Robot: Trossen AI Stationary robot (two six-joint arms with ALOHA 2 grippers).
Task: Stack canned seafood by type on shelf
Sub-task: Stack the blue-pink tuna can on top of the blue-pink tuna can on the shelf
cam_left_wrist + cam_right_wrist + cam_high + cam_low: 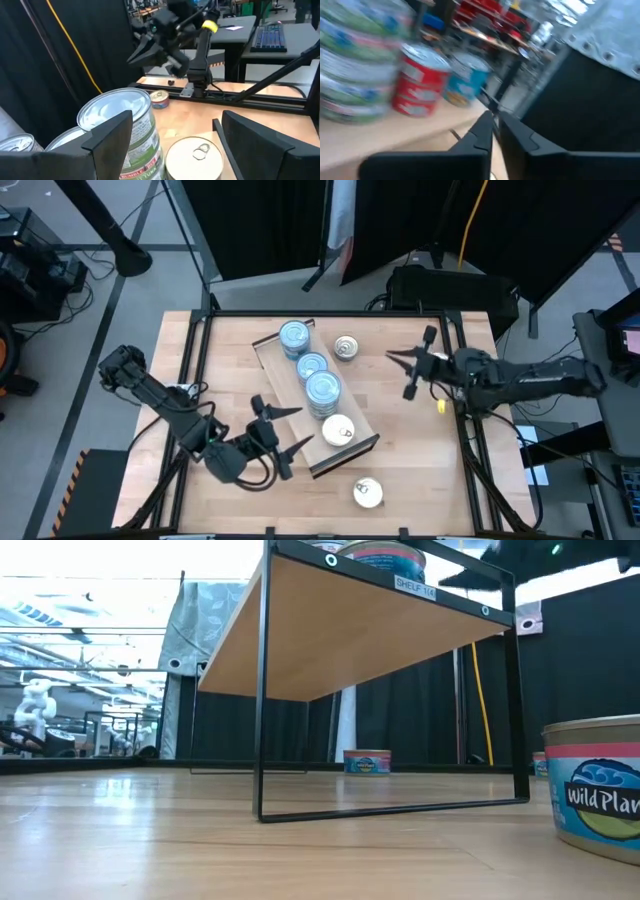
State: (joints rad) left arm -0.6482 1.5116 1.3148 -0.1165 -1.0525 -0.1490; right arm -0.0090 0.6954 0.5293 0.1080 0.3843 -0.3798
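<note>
My right gripper [398,358] is pressed together, empty, over bare tabletop [400,420] right of centre. My left gripper [296,430] is spread beside the shelf [362,430], whose tins [322,387] run diagonally mid-frame.

From overhead I see the light-wood table [420,470] sitting inside a black metal frame [325,314] on a grey floor [150,290]. Past the table's far edge hang black curtains [260,220], and a yellow cable [468,220] drops in front of them. A black box [450,288] rests on the floor just beyond the far edge. From table height I look into a bright workshop [90,660] with overhead lights and metal racks, a patterned grey curtain [205,630] beside it. Another desk carries a keyboard [272,37], and red bins [492,12] line distant shelving.
</note>
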